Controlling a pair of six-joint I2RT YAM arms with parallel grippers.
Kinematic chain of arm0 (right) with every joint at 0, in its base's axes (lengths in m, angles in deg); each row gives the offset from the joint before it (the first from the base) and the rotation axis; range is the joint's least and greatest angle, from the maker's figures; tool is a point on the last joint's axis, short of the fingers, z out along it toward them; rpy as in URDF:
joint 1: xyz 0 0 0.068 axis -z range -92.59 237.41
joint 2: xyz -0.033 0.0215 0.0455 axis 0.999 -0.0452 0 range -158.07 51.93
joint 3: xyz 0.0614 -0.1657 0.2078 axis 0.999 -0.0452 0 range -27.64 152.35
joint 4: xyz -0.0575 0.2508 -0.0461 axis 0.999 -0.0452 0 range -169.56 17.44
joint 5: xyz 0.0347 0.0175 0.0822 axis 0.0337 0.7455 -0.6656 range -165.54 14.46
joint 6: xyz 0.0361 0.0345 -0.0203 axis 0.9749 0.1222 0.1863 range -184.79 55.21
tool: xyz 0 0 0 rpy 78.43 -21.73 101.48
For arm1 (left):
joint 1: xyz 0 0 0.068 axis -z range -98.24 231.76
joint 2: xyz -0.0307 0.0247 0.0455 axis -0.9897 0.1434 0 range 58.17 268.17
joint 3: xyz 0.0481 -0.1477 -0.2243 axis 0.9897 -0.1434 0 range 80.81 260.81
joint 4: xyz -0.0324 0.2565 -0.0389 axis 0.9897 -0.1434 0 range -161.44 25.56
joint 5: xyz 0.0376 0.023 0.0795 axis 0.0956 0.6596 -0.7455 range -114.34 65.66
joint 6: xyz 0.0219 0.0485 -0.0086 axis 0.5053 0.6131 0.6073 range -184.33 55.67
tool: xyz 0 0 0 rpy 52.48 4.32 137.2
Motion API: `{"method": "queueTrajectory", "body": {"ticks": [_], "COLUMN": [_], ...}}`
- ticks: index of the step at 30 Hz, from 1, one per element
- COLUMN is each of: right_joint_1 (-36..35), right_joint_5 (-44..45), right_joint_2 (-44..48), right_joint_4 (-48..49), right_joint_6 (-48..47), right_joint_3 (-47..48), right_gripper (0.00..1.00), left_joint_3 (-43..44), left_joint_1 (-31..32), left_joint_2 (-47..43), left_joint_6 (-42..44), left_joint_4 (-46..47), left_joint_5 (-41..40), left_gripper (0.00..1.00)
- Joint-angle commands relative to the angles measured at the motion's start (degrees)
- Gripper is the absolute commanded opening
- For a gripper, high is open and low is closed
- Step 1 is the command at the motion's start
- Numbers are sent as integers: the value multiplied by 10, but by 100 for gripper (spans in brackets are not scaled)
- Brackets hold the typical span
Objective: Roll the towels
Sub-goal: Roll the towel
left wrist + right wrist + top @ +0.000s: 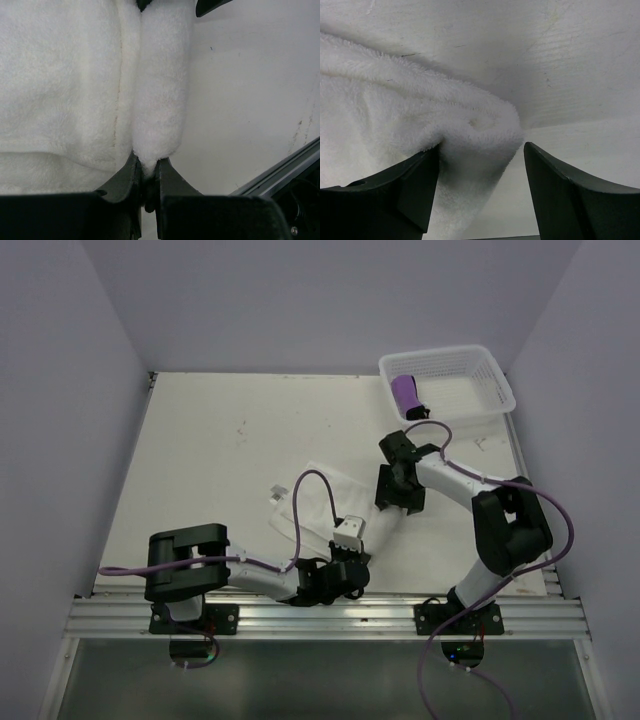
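Closest to the lens, the left gripper had its two dark jaws pressed together on a narrow raised fold of the large, plain white terry towel, pinching the fold's near end so that the ridge ran straight away from the fingers. Flat layers of that cloth lay on one side of the ridge and the bare off-white table top on the other. The right gripper stood with its jaws spread: a rounded, rolled-over edge of the white terry towel rested against one dark finger, while the other finger stood apart from it with table showing between. From above, the towel lay rumpled near the middle of the table, the left gripper at its near end and the right gripper at its far right end. Well apart, at the far right corner, sat a white perforated plastic basket holding the small purple towel, which lay as a short compact roll.
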State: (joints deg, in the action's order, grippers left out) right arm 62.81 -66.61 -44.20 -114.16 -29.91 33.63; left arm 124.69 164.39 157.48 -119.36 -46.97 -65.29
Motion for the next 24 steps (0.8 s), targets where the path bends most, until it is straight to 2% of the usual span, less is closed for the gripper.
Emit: {"method": "queueTrajectory", "body": {"ticks": [1, 3, 6, 9, 10, 16, 21, 22, 24], "right_joint_1": [8, 9, 12, 17, 17, 25, 24, 24, 24], "right_joint_5": [14, 18, 24, 28, 28, 38, 64, 75, 86], "right_joint_2": [24, 33, 30, 25, 24, 24, 33, 34, 34], "right_joint_4": [58, 64, 64, 67, 70, 74, 51, 37, 18], "right_joint_6": [3, 12, 18, 25, 26, 34, 49, 49, 56], "right_joint_3": [-27, -40, -38, -35, -35, -41, -37, -32, -26], "right_gripper": [71, 71, 65, 54, 47, 27, 4, 0, 0], "left_joint_3": [-2, -2, -3, -5, -7, -33, -53, -56, -67], "left_joint_1": [14, 15, 16, 18, 19, 21, 26, 27, 28], "left_joint_2": [-3, -3, -8, -16, -17, -43, -61, -69, -82], "left_joint_6": [-15, -15, -18, -28, -30, -56, -78, -82, -91], "left_joint_4": [-53, -54, -59, -65, -65, -67, -66, -66, -64], "left_joint_5": [-2, -3, -3, -5, -5, -7, -9, -11, -11], "left_gripper": [0, 0, 0, 0, 0, 0, 0, 0, 0]}}
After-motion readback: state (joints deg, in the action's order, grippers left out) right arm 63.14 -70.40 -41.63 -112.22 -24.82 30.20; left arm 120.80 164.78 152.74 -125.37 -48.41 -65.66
